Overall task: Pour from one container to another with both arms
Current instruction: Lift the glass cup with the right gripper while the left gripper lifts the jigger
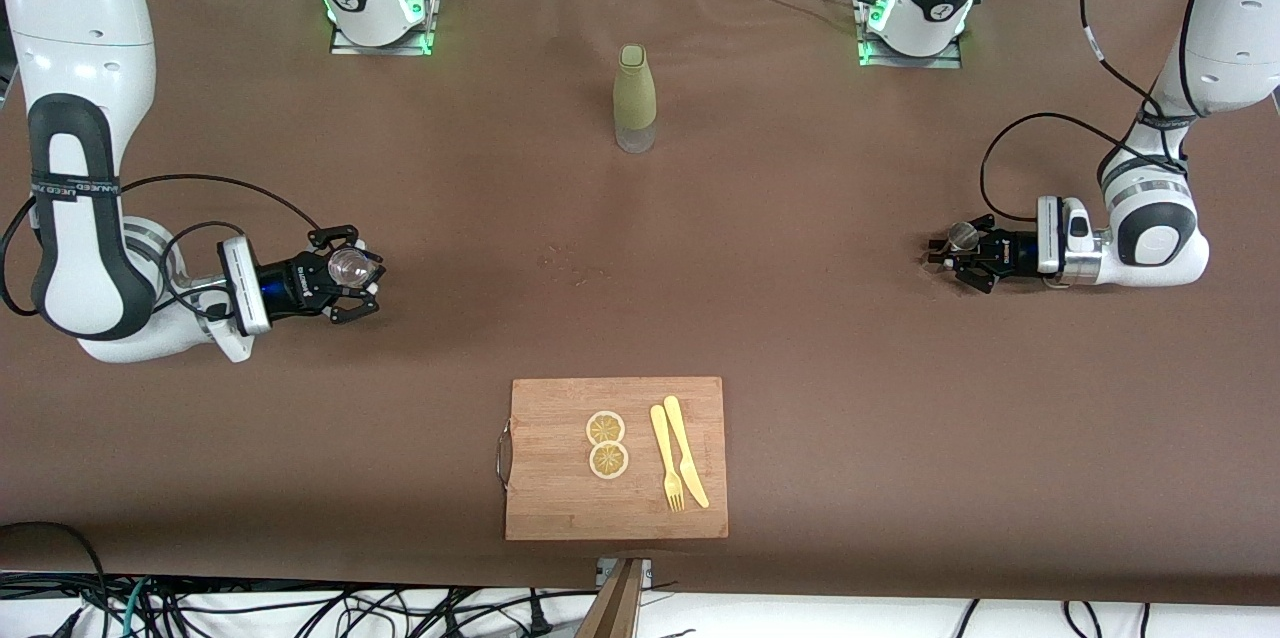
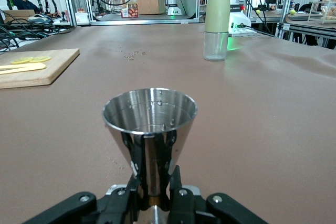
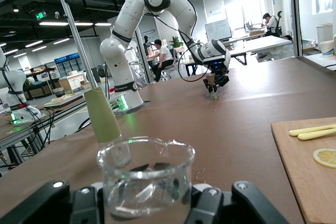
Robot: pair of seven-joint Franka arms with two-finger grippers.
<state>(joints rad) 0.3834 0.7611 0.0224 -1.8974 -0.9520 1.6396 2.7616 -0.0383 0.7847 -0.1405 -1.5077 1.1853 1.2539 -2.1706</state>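
At the left arm's end of the table, my left gripper (image 1: 950,253) is shut on the narrow waist of a steel cone-shaped jigger (image 1: 965,236). In the left wrist view the jigger (image 2: 150,114) stands upright with its mouth up, and the fingers (image 2: 176,182) pinch its waist. Well above the right arm's end of the table, my right gripper (image 1: 355,273) is shut on a small clear glass beaker (image 1: 350,266). The right wrist view shows this beaker (image 3: 145,179) upright between the fingers, with the left gripper (image 3: 212,90) farther off.
A green-sleeved bottle (image 1: 634,98) stands mid-table between the two arm bases, farther from the front camera than both grippers. A wooden cutting board (image 1: 560,498) with two lemon slices (image 1: 606,443), a yellow fork (image 1: 667,458) and a knife (image 1: 686,448) lies near the front edge.
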